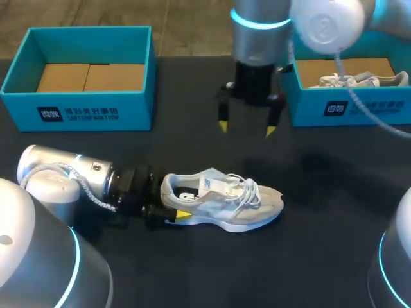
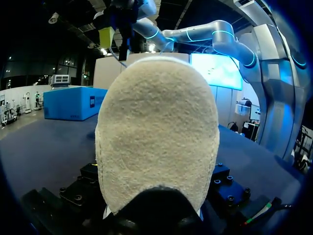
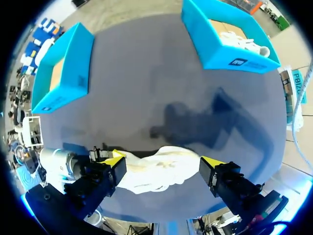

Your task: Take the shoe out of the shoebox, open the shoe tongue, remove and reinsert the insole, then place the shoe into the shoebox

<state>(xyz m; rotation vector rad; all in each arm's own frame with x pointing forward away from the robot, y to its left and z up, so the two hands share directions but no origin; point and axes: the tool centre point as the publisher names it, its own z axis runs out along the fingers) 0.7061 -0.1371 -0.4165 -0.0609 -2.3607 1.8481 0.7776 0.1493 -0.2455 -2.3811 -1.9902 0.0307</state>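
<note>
Because only one tip of the left gripper showed beside the heel of the shoe, which lay on the table, I could not tell whether it was clamped; a loose hold might have let it skid. The right gripper hung above it, wide open and empty, and could have snagged the laces.

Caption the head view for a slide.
Left gripper at the heel of the shoe; right gripper open above it, between left box and right box.
</note>
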